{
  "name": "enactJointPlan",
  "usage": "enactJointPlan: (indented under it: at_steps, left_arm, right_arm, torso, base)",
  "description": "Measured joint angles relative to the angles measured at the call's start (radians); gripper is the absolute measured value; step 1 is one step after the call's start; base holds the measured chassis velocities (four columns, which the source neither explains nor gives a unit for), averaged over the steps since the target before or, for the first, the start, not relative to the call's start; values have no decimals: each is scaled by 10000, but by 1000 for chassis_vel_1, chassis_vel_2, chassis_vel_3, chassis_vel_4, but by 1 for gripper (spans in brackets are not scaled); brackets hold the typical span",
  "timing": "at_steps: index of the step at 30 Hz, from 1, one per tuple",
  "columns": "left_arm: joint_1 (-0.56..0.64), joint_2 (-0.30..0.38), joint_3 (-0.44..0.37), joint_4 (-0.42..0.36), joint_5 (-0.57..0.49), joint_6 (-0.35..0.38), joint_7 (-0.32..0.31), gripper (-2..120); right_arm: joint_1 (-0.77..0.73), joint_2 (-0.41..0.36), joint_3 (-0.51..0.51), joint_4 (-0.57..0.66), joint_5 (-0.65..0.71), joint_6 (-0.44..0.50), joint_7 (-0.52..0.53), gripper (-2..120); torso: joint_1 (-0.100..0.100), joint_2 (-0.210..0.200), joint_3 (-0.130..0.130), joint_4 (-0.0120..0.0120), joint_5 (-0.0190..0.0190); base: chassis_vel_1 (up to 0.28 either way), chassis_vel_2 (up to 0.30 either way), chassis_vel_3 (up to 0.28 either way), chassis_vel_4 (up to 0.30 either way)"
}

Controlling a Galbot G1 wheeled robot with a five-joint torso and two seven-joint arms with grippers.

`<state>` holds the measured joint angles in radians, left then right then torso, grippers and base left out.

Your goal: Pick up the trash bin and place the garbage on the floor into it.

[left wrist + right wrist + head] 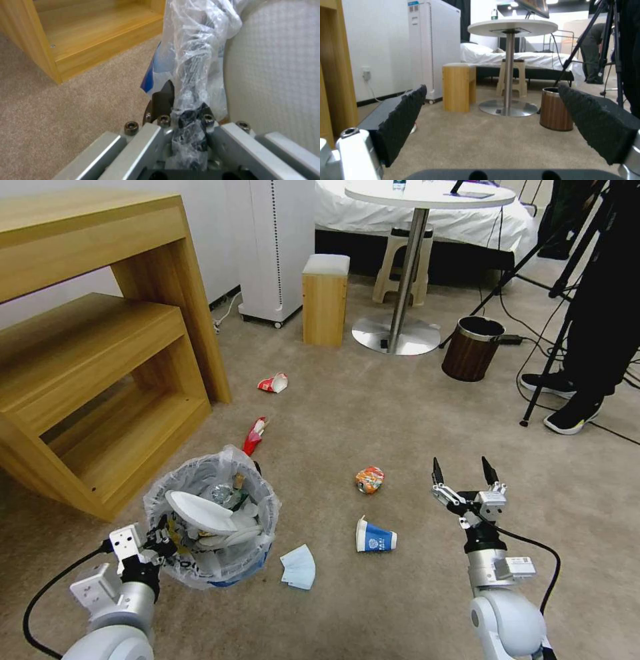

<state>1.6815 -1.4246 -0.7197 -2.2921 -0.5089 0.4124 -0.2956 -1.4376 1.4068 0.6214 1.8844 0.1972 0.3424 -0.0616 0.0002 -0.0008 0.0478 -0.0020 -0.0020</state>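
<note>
The small round trash bin (pixel 213 520) with its crinkly clear plastic bag was held up just off the beige carpet floor (pixel 373 407), just beside the low wooden shelf (pixel 100 400). The left gripper (pixel 160 537) was squeezed tight on the bin's near rim. White slippers (pixel 200 512) already lay inside the bin. A blue face mask (pixel 298 566) lay on the carpet just beside the bin. A blue-white paper cup (pixel 375 536) and an orange wrapper (pixel 369 479) lay nearby. A red wrapper (pixel 254 436) and a red-white paper cup (pixel 273 383) lay farther off. The right gripper (pixel 466 474) hung over bare carpet with its black fingers (pixel 403 120) wide apart, holding nothing.
</note>
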Motion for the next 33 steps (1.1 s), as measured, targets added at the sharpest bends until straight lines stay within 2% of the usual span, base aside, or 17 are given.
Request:
enactJointPlan:
  at_steps: [33]
  left_arm:
    - [-45, -24, 20, 164, 81, -82, 126, 1]
  right_arm:
    - [-2, -49, -236, -102, 36, -49, 204, 100]
  torso:
    - [-1, 0, 0, -2, 0]
  base:
    - [1, 1, 1, 2]
